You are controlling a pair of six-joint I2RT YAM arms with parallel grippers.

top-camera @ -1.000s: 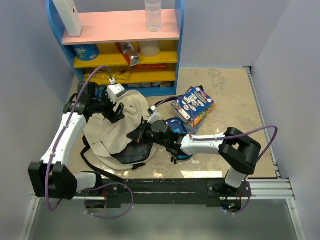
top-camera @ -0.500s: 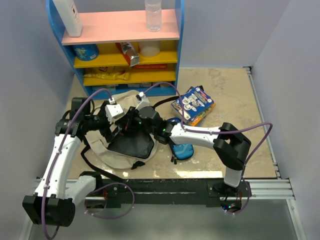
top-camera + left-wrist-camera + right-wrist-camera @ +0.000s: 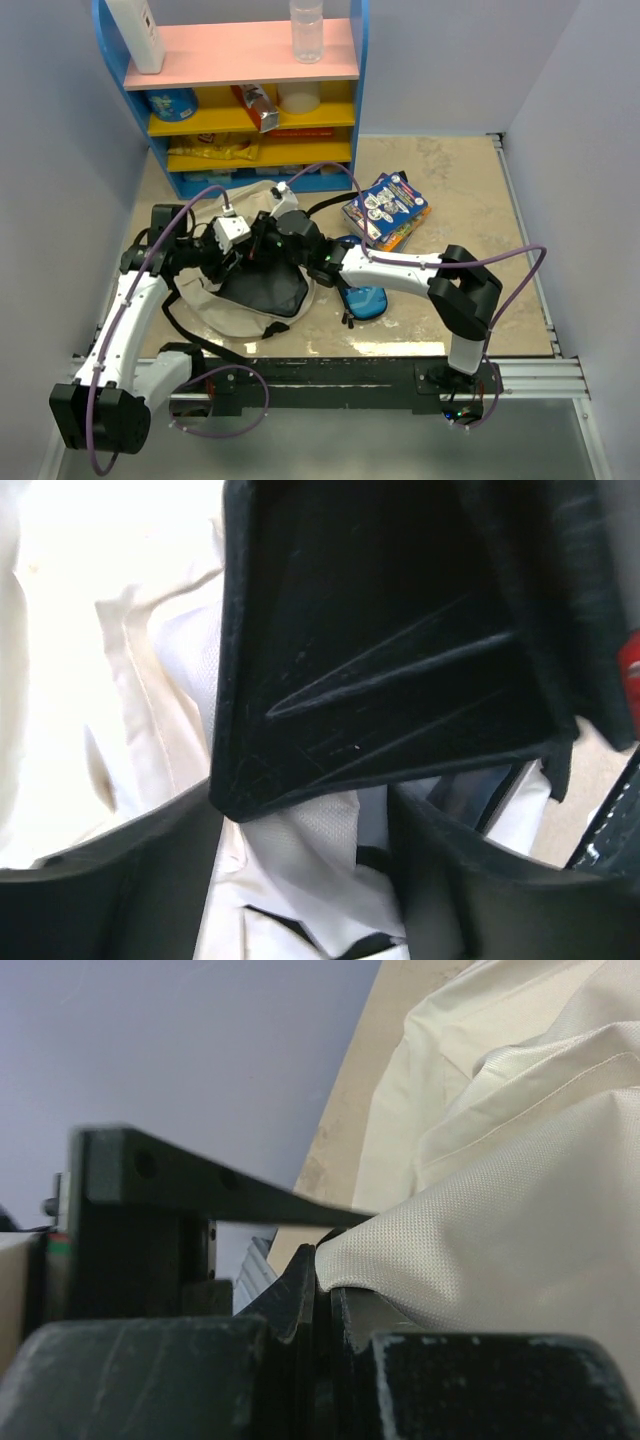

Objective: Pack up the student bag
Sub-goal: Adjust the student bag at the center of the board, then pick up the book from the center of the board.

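Note:
The student bag, beige with black straps, lies at the front left of the table with its mouth held open onto the dark lining. My right gripper is shut on the bag's beige rim; in the right wrist view the jaws pinch a fold of the fabric. My left gripper sits right beside it at the mouth. In the left wrist view its fingers stand apart over cream fabric, gripping nothing. A black gripper body fills the upper part of that view.
A small blue pencil case lies right of the bag, under my right arm. A colourful box lies further right. A blue, pink and yellow shelf with bottles and packets stands behind the bag.
My right gripper moved from the bag's near side up to its far rim, pulling the flap back and baring the dark lining. My left gripper came down and nearer, beside it.

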